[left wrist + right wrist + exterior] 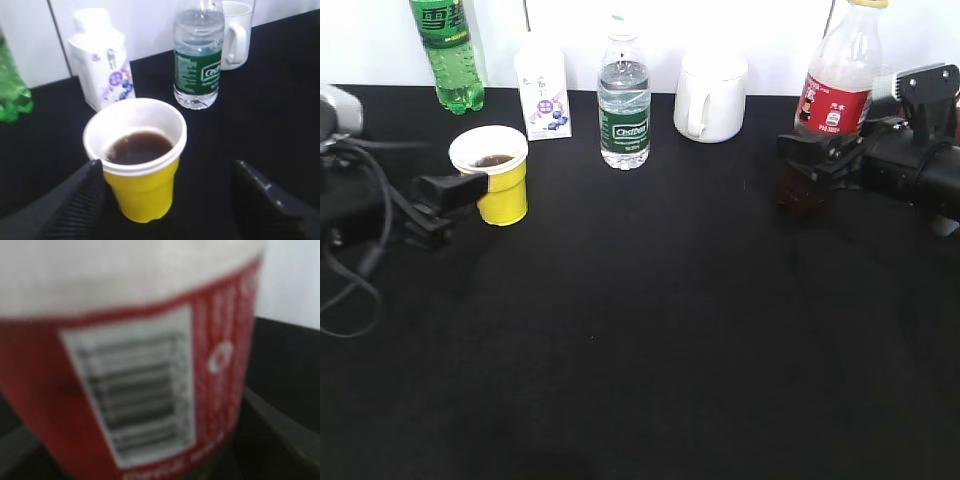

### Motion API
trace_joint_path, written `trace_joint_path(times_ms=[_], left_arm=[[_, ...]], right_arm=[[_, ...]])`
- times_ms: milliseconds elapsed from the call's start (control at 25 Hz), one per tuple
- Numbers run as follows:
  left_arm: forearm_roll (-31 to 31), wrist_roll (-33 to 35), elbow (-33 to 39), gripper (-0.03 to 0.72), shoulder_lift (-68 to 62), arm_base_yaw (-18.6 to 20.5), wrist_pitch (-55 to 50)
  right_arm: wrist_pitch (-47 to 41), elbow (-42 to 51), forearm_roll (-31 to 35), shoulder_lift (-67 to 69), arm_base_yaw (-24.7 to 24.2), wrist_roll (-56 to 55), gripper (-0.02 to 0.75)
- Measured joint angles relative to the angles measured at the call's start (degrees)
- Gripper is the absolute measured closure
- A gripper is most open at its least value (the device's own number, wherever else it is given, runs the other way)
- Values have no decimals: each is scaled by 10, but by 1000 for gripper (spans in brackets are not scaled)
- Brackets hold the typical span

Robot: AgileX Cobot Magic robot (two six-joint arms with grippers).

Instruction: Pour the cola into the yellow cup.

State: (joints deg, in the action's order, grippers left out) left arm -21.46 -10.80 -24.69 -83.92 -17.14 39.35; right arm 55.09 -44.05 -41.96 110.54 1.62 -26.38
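upright on the black tabletop [650,330], the small yellow paper cup [500,180] holds dark drink; the left pincer [165,200] is just short of it, not touching, jaws wide. far right of it, the right pincer [810,165] straddles the red-labelled clear cola bottle [840,80]; grip unclear.

cola [842,75]: tall clear bottle, red label, yellow cap on, standing upright at the desk's [660,330] far right, barcode side filling the right wrist view | yellow cup [496,172]: upright at left, white inside, dark drink pooled low in it
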Motion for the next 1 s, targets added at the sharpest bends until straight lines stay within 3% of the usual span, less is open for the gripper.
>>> trace_joint_path(times_ms=[360,520,640,760,880,1000], left_arm=[[-4,0,0,99,41,0,-33],[-22,0,0,99,81,0,-121],[-16,0,0,101,139,-2,-216],[50,0,-10,101,208,-2,-351],[128,0,-72,101,246,-2,-509],[157,0,-120,116,272,-2,-644]], right_arm=[[-88,74,-22,-88,0,-1,111],[-192,77,-28,-146,0,-14,111],[-235,77,-77,-199,0,-82,111],[-325,78,-136,-287,0,-131,118],[-457,78,-148,-380,2,-144,126],[-651,78,-126,-439,77,-149,141]])
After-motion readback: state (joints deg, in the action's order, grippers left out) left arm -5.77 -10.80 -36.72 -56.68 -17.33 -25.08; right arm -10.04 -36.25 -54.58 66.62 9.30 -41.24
